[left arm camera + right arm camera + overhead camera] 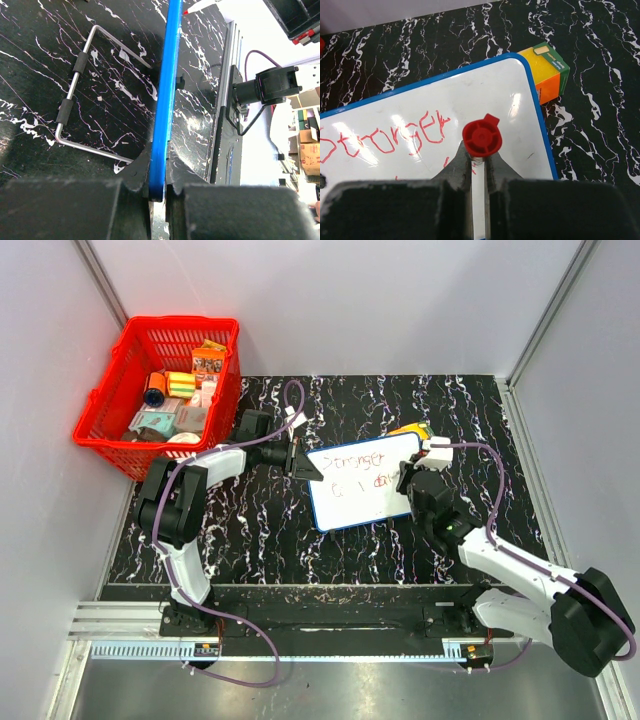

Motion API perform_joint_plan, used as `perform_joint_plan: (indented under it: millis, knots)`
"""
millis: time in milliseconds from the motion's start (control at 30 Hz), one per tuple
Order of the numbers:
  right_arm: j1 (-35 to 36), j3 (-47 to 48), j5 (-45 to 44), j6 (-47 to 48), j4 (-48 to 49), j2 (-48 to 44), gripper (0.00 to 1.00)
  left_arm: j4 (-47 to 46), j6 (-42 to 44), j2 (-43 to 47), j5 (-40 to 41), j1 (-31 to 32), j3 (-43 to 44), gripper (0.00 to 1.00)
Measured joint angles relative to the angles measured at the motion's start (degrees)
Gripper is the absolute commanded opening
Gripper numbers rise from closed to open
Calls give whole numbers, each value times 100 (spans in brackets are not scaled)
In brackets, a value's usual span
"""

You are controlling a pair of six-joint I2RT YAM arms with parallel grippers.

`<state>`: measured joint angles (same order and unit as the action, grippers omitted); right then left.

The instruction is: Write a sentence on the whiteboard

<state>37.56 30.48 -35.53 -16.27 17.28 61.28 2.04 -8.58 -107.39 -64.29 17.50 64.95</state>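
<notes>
Nearby, orange box (550, 75) beside whiteboard (495, 97) corner; red basket (104, 400) well apart.

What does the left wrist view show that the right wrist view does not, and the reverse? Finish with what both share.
Only the left wrist view: the whiteboard seen edge-on, its blue frame clamped in the left pincer, and a bent wire stand on one side of it.
Only the right wrist view: the board's face with red writing reading "Stronger", the red end of the marker gripped by the right pincer, and an orange box at the board's corner.
Both: the blue frame and the black marbled table.
</notes>
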Motion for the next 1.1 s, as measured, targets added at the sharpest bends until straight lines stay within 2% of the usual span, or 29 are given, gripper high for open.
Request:
perform_joint_plan:
  millis: [1100]
  knots:
    - [-131, 122, -74, -2, 186, 240, 0, 20, 4, -4, 9, 11, 17, 0]
